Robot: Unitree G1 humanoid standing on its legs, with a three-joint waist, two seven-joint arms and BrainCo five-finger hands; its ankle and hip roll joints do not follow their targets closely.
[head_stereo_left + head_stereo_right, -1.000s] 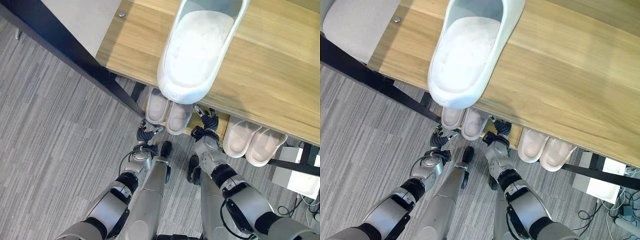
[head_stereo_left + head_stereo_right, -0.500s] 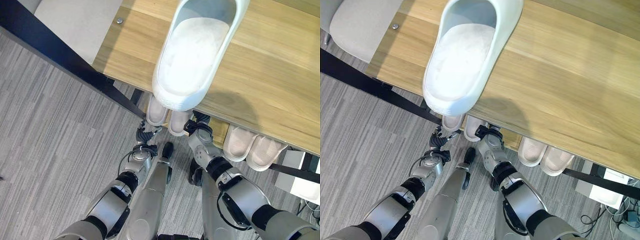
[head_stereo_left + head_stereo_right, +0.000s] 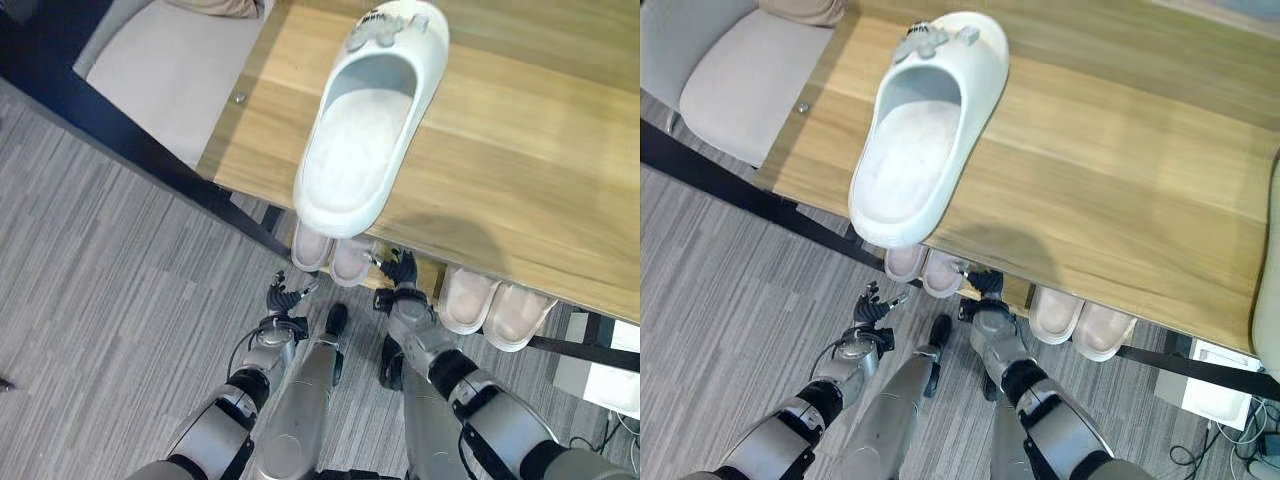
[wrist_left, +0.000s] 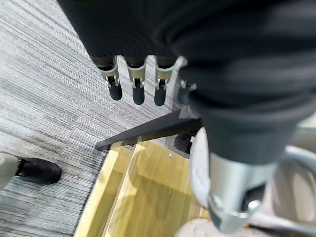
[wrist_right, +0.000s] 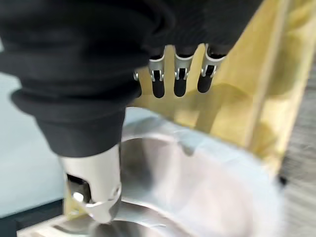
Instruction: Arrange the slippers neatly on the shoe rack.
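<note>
Where shelf edge [image 3: 470,263] overhangs, slippers [image 3: 332,252] beneath

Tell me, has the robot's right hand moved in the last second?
Yes. The right hand has reached in toward the left pair of slippers under the wooden shelf, nearer them than before.

The wooden top board [image 3: 520,190] hid all but the heels of the two pale slippers [image 3: 330,255] and the second pair [image 3: 495,310] on the shelf beneath. The right hand [image 3: 400,275] reached under its edge, fingertips still in sight. In the right wrist view a pale slipper [image 5: 207,187] was blurred.
</note>
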